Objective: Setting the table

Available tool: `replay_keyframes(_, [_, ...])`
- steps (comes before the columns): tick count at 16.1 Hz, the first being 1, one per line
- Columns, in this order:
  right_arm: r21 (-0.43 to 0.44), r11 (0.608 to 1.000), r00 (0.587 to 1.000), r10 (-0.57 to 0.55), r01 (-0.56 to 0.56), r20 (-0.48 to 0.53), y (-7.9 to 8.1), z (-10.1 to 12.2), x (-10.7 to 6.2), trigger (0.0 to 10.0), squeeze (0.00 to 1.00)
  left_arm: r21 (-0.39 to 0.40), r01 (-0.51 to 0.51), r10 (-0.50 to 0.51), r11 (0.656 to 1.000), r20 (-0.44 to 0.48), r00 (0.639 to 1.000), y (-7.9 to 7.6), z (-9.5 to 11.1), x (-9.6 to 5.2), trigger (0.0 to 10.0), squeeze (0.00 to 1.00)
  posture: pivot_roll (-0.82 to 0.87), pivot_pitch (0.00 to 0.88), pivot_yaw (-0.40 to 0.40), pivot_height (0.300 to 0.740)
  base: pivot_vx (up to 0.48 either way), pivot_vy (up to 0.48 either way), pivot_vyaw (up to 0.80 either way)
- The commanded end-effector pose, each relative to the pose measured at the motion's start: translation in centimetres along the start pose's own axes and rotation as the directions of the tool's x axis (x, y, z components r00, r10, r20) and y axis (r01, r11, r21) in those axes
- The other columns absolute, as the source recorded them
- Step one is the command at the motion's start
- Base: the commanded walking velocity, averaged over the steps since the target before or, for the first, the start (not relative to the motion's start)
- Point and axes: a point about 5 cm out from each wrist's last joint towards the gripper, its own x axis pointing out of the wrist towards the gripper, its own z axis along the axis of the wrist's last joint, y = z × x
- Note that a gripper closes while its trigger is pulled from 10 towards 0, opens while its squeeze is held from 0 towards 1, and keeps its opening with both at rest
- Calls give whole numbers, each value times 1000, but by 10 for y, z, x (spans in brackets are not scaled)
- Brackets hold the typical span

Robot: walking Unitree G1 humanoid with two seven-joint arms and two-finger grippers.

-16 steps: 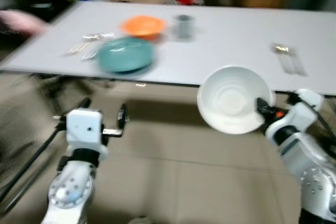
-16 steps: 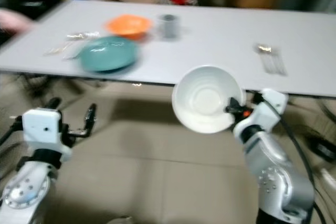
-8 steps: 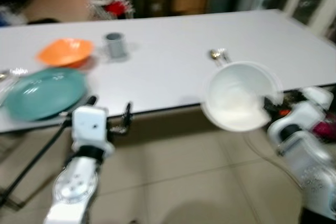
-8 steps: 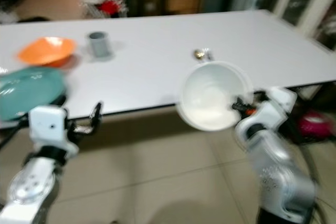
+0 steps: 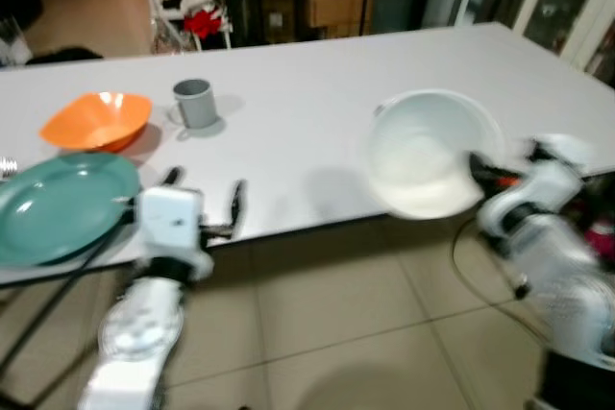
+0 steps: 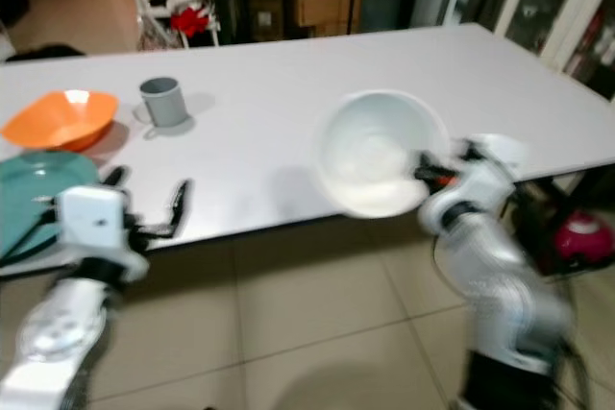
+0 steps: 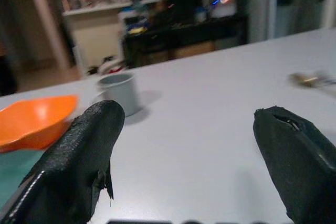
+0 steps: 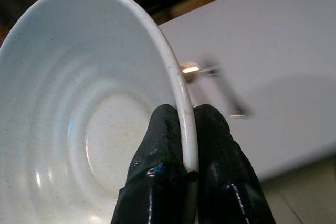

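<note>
No writing is legible. The right gripper [image 8: 181, 145] pinches the rim of the white bowl [image 5: 428, 151], held tilted over the near edge of the white table [image 5: 317, 112]. The left gripper [image 5: 204, 201] hangs released at the table edge. A grey mug [image 5: 195, 103], orange bowl [image 5: 96, 120] and teal plate [image 5: 60, 204] sit to the left, cutlery [image 8: 210, 72] behind the bowl

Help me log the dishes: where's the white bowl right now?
The white bowl is held by its rim in the right gripper, tilted above the table's near edge, on the robot's right, well right of the grey cup.
</note>
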Motion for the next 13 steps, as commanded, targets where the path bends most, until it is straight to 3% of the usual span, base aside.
replay_keyframes(1, [-26, 1000, 999, -8, 9, 41, -3, 7, 0, 10000, 0, -8, 18, -18, 1000, 2, 1000, -6, 1, 2, 10000, 0, -130, 7, 10, 740, 431, 0, 0])
replay_keyframes(13, [1, 1000, 1000, 8, -8, -6, -2, 1, 10, 10000, 0, -6, 41, -41, 999, 12, 999, -8, 3, 4, 10000, 0, -130, 4, 18, 740, 431, 0, 0])
